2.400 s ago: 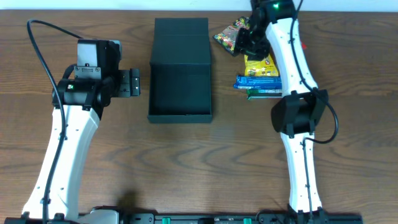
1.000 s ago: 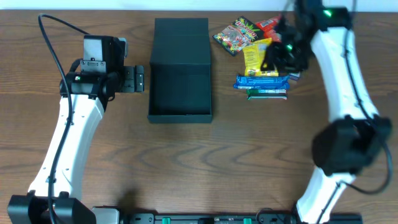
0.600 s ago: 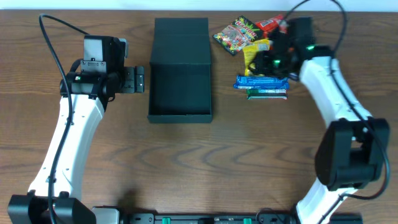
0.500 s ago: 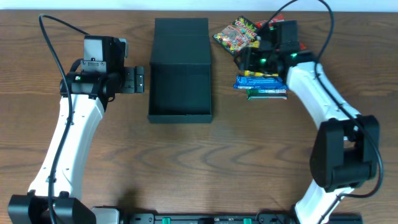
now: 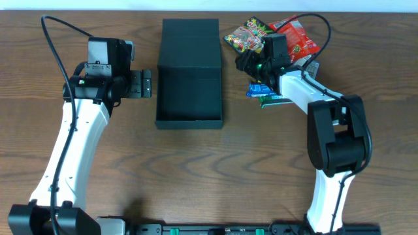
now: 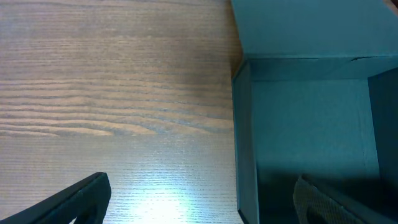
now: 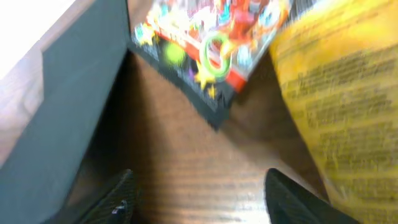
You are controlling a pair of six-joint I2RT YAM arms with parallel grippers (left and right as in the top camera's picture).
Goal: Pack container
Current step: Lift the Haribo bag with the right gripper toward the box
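the right gripper (image 7: 199, 180) has its two fingers spread, with only bare wooden table (image 5: 196, 170) between them. it sits low, just off the right side of the container (image 5: 189, 88), level with its hinge. ahead of the fingers lies a dark, brightly printed snack packet (image 7: 211, 43), right of the container's lid flap (image 5: 189, 39). a yellow packet (image 7: 348, 106) is beside the gripper on the side away from the container. further right of the container lie a red packet (image 5: 299, 38), a blue packet (image 5: 258, 89) and a green packet (image 5: 271, 99), partly under the arm.

the left gripper (image 6: 202, 183) is spread wide and holds nothing, close to the container's left wall. the dark green-black container lies mid-table between the arms, lid folded back flat, its visible interior bare.
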